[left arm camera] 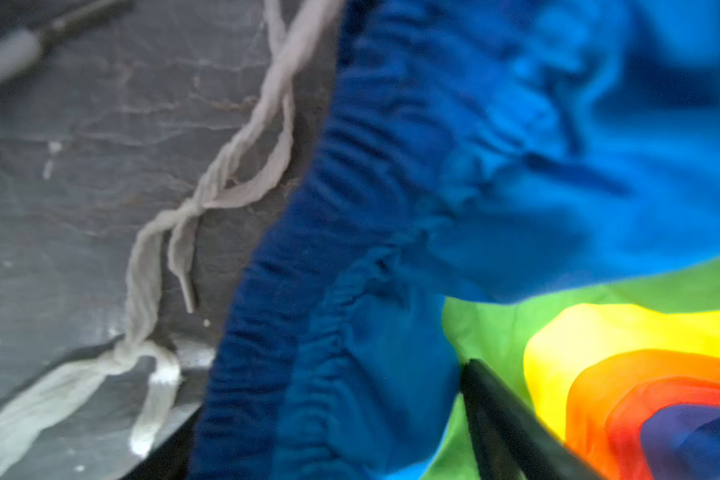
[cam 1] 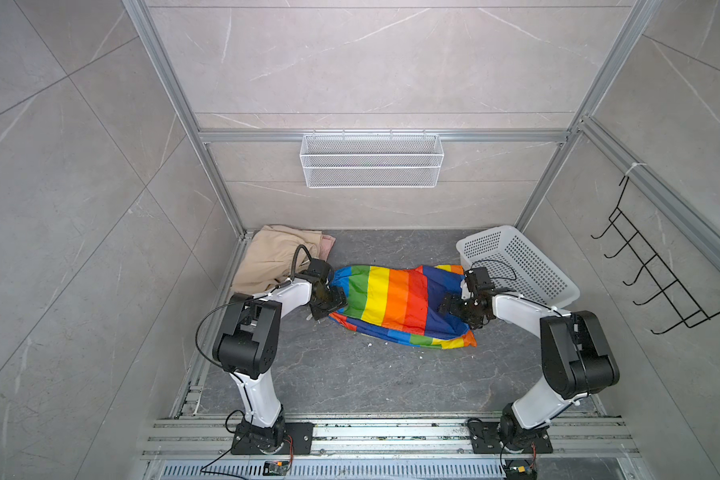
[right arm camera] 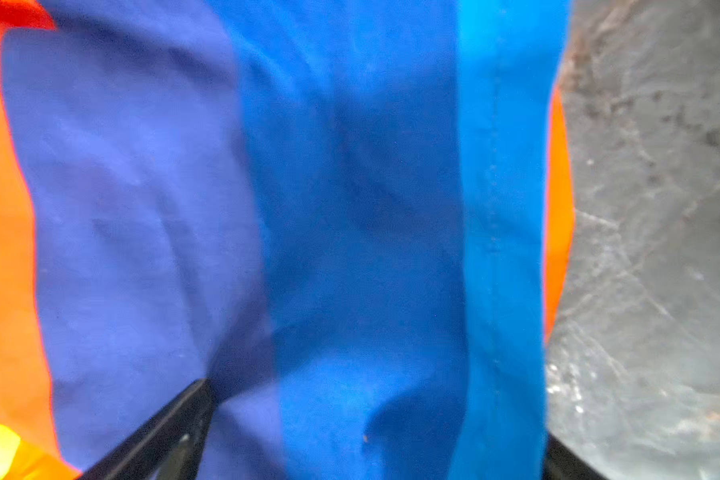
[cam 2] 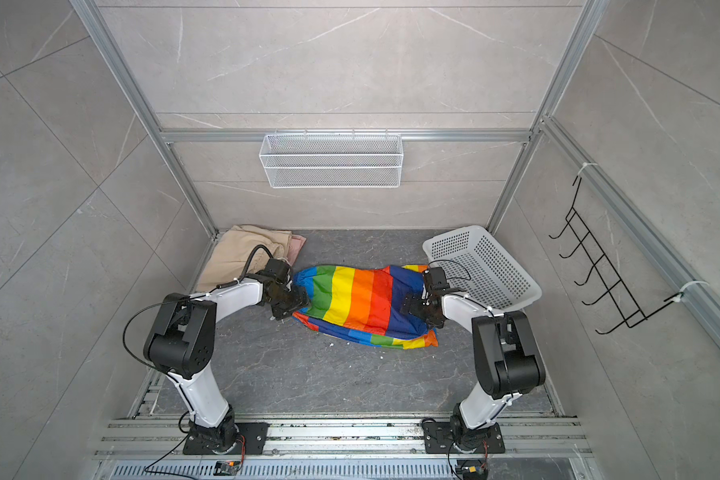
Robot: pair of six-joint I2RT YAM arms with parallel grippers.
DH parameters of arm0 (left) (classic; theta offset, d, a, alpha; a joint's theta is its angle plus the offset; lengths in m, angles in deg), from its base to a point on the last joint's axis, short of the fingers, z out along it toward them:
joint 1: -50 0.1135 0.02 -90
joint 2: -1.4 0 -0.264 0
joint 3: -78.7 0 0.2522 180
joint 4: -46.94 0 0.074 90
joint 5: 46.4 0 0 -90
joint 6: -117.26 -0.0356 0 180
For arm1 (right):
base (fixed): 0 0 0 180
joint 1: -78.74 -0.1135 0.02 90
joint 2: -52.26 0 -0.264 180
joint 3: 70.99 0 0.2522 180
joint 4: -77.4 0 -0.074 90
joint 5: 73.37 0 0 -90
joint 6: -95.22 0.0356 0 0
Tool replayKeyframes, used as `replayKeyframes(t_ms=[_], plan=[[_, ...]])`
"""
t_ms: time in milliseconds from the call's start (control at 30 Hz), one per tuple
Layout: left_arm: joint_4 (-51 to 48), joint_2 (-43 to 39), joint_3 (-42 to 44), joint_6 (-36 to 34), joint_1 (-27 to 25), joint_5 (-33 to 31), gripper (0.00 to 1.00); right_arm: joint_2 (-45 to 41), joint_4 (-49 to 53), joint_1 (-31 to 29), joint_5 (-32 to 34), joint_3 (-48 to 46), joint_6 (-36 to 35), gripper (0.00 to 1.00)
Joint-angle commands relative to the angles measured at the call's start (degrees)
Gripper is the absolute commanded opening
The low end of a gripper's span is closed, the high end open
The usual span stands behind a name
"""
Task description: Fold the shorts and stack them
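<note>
The rainbow-striped shorts (cam 1: 391,303) (cam 2: 350,303) lie folded lengthwise mid-table in both top views. My left gripper (cam 1: 329,308) (cam 2: 292,306) is down at their left end. In the left wrist view it (left arm camera: 321,436) stands open astride the gathered blue waistband, one finger (left arm camera: 499,419) against the cloth and the pale drawstring (left arm camera: 221,178) loose on the table beside it. My right gripper (cam 1: 447,305) (cam 2: 408,305) is open over the blue right end (right arm camera: 371,249), its fingers (right arm camera: 163,432) wide apart. The beige shorts (cam 1: 267,257) lie on the pink shorts (cam 1: 327,245) at the back left.
A white perforated basket (cam 1: 524,266) is tipped against the back right corner, close behind my right wrist. A white wire shelf (cam 1: 371,162) hangs on the back wall. A black hook rack (cam 1: 649,270) hangs on the right wall. Dark table (cam 1: 350,374) spreads in front of the shorts.
</note>
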Motion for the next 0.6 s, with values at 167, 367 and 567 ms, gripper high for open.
replayKeyframes(t_ms=[167,367,567], plan=[[-1.96,4.33,-0.39,-3.63,-4.08,-0.17,0.07,3.14,0.35,0.09,-2.03,-0.30,0.44,0.99],[-2.75,2.00,-0.60,-4.39,-4.01,-1.05,0.00,4.09,-0.28,0.09,-2.65,-0.21,1.05,0.99],[-17.57,-2.42,-11.44,-11.22,-3.81,-12.48,0.00,4.56,0.20,-1.35,-1.95,1.04,1.49,0.99]])
